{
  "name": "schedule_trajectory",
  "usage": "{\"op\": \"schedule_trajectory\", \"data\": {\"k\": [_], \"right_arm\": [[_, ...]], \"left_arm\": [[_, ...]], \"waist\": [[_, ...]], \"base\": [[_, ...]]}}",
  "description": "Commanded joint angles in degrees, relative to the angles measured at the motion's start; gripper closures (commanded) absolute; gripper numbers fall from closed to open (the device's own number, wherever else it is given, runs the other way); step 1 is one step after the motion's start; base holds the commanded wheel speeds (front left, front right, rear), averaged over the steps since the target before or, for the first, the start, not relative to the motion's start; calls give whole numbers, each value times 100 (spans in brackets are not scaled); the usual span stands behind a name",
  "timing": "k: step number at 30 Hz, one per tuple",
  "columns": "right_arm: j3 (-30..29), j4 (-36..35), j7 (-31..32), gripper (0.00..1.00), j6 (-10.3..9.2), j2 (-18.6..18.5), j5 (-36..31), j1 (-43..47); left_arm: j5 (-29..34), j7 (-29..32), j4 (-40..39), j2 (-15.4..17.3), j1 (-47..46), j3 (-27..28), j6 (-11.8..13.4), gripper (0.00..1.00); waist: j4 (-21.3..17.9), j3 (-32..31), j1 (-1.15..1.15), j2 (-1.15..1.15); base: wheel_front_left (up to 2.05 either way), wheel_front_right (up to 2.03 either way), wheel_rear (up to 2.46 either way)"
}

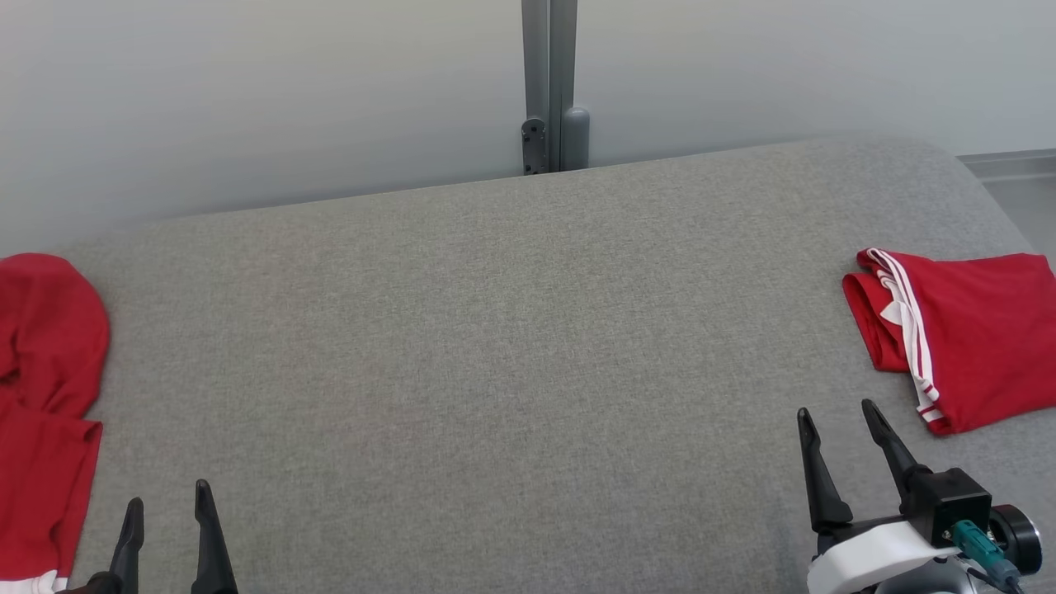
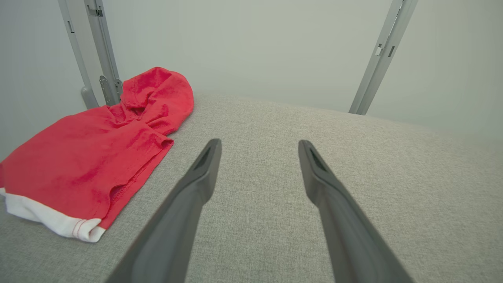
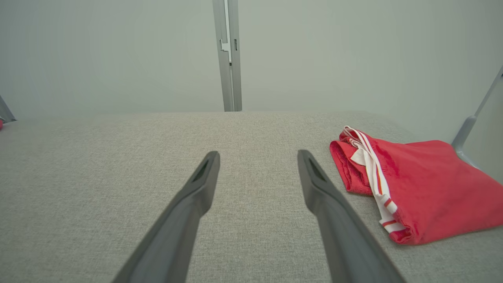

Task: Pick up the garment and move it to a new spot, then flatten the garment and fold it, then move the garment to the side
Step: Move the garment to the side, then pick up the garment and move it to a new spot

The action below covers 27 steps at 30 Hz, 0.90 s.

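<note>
A loose red garment [image 1: 41, 396] with a white hem lies rumpled at the left edge of the grey fabric table [image 1: 495, 330]; in the left wrist view this garment [image 2: 90, 157] is left of my fingers. My left gripper [image 1: 168, 492] [image 2: 259, 142] stands open and empty over bare table, just right of it. A second red garment [image 1: 965, 330] [image 3: 416, 188] with white stripes lies folded at the right edge. My right gripper [image 1: 835, 407] [image 3: 258, 152] is open and empty, a little left of and nearer than that folded piece.
A grey metal post [image 1: 549, 82] rises behind the table's far edge against a pale wall. Slanted grey frame bars [image 2: 377, 59] stand at the table's far corners. A wide stretch of bare table lies between the two garments.
</note>
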Motion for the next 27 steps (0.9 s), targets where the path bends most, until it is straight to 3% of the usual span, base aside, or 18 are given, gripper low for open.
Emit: {"op": "schedule_trajectory", "data": {"k": [1, 6, 18, 23, 27], "right_arm": [[20, -39, -20, 0, -7, -6, -56, 24], [-32, -92, -19, 0, -8, -6, -13, 58], [306, -87, -19, 0, -7, -8, 264, -60], [327, -55, -19, 0, -8, -8, 203, -72], [340, -72, -19, 0, -7, -12, 127, -126]], "left_arm": [[38, 3, 10, 8, -68, -18, -34, 0], [55, 3, -3, 9, -115, -128, -38, 0], [77, 2, 19, 11, 57, -76, -3, 0], [34, 3, -56, 11, 115, 4, -28, 0], [-90, 3, -124, 10, 86, 49, -32, 0]], "waist": [[38, -3, 0, 0], [467, -46, 0, 0], [2382, -135, 0, 0], [2644, -49, 0, 0], [2546, 207, 0, 0]], "base": [[0, 0, 0], [0, 0, 0], [0, 0, 0], [0, 0, 0], [0, 0, 0]]}}
